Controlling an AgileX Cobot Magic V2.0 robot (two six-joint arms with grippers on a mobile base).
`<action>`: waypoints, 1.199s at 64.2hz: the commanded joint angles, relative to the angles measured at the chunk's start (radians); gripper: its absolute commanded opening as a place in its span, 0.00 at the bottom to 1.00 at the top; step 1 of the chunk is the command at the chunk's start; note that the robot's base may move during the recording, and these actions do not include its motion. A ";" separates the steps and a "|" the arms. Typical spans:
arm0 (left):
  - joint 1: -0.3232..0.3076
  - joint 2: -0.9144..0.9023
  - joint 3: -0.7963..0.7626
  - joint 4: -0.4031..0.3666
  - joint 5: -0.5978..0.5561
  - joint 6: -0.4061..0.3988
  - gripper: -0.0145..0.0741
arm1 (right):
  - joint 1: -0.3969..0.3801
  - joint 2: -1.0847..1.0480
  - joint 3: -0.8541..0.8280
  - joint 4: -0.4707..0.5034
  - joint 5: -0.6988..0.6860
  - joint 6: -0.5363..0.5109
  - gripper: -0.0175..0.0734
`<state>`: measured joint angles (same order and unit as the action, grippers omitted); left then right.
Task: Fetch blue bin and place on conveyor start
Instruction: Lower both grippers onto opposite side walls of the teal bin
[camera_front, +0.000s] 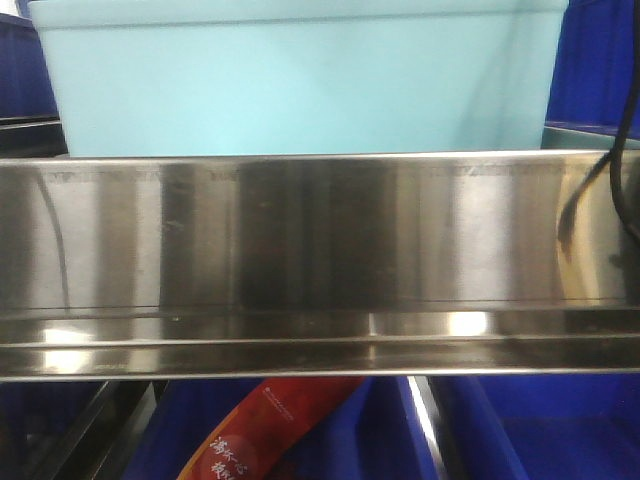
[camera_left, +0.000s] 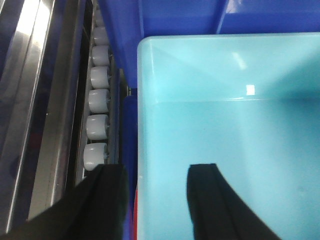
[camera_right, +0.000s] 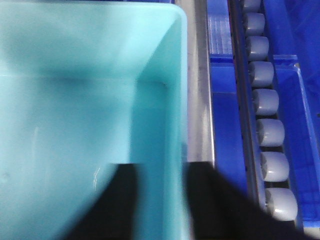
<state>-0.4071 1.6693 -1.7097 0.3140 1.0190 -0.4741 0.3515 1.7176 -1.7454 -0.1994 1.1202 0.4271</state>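
bin (camera_front: 300, 80) sits behind the steel rail (camera_front: 320, 230), filling the top of the front view from 10 to 2 o'clock. the rail hides its lower part. dark blue crates (camera_front: 595, 60) flank it at 9 and 3 o'clock, and there is more blue below the rail at 6. a red pack (camera_front: 265, 430) lies down there at 7. a black cable (camera_front: 620, 110) hangs at 3 o'clock in front of the rail.

left end effector (camera_left: 155, 170): wide, straddling the bin's left wall. one finger (camera_left: 102, 200) is outside at 7 o'clock, the other inside at 6. a gap shows on both sides of the rim, so it is not clamped. pale rollers (camera_left: 97, 100) run in a row from 8 to 11 o'clock, just beside the bin, with the crates at 12.

right end effector (camera_right: 162, 167): also wide, straddling the bin's right wall. the inner finger (camera_right: 107, 210) at 7 o'clock is clear of the wall. the outer one at 5 is right by the rim, cannot tell if touching. another row of rollers runs from 1 to 5 o'clock, with a steel strip between it and the bin.
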 joint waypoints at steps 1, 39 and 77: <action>0.007 0.013 -0.009 0.007 0.010 -0.009 0.43 | -0.013 0.005 -0.010 -0.017 -0.010 -0.011 0.52; 0.075 0.054 0.028 -0.057 -0.006 0.000 0.43 | -0.072 0.105 -0.010 0.056 -0.028 -0.018 0.48; 0.075 0.063 0.100 -0.068 -0.058 0.000 0.42 | -0.072 0.106 -0.010 0.056 -0.028 -0.018 0.48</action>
<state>-0.3324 1.7401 -1.6102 0.2488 0.9745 -0.4741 0.2831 1.8292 -1.7472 -0.1387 1.1023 0.4154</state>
